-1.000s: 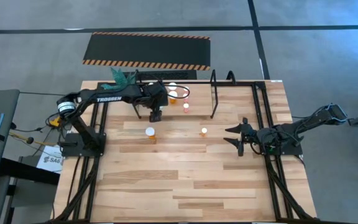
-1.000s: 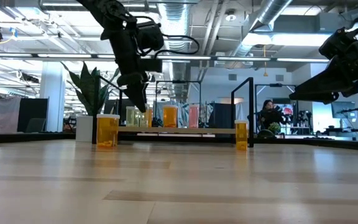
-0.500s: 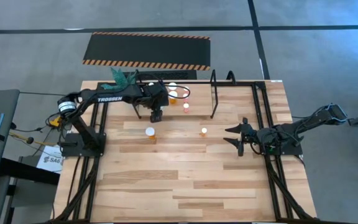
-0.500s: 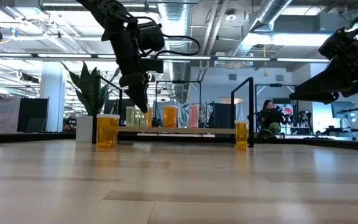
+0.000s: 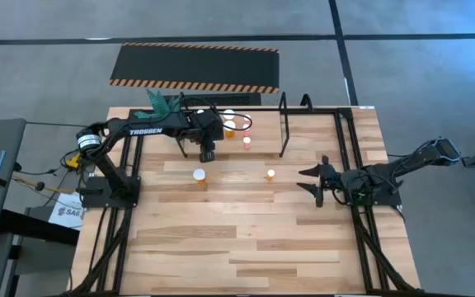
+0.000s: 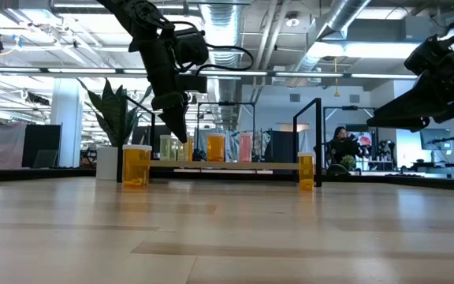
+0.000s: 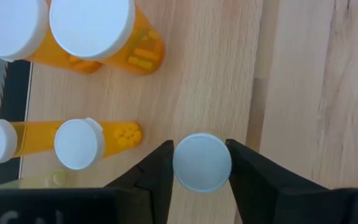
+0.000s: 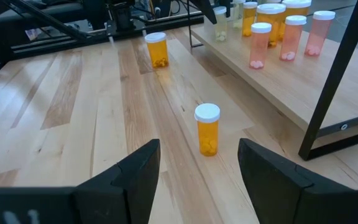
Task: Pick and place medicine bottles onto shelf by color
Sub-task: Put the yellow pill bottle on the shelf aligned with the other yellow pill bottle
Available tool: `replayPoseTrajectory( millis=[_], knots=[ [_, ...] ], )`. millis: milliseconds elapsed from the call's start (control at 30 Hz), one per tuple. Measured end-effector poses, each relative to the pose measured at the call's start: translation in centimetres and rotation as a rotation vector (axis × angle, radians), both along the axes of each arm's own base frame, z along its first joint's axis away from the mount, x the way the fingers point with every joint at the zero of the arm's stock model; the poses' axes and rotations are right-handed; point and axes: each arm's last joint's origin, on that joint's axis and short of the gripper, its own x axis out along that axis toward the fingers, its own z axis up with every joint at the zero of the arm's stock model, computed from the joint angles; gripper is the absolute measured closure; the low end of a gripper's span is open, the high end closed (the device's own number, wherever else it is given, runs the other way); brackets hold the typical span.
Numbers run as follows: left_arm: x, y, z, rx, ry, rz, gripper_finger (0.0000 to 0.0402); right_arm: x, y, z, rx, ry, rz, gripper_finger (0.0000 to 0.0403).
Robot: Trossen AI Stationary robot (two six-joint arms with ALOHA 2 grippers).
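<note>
So the left claw [image 7: 201, 180] is down over the front edge of the shelf [image 5: 258, 132], and its two fingers sit snug on either side of a small bottle with a white cap [image 7: 202, 162], so it looks clamped on that one. Just beside it on the shelf there are more orange bottles [image 7: 107, 37], two big ones and two small ones. Two orange bottles stand out on the counter [image 5: 246, 239], apart from each other: one [image 5: 199, 176] near the left arm, the other [image 8: 207, 129] closer to the right arm. The right claw [image 8: 197, 162] hangs above the counter over on the right side with its fingers spread wide, holding nothing. The pink bottles [image 8: 260, 45] stand grouped further along the shelf.
</note>
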Motion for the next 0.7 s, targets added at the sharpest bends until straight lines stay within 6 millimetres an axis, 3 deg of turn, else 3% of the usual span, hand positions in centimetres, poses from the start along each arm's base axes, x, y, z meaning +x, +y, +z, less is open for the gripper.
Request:
replayPoseTrajectory(
  millis=[200,700],
  knots=[
    [0.0,0.0,0.0,-0.001,-0.001,0.003,0.0293,0.0,0.0,0.0,0.000,0.000,0.000,0.0163],
    [-1.5,0.1,-0.4,-0.048,0.117,0.123,0.0291,0.0,0.0,0.0,0.000,0.000,0.000,0.0163]
  ],
)
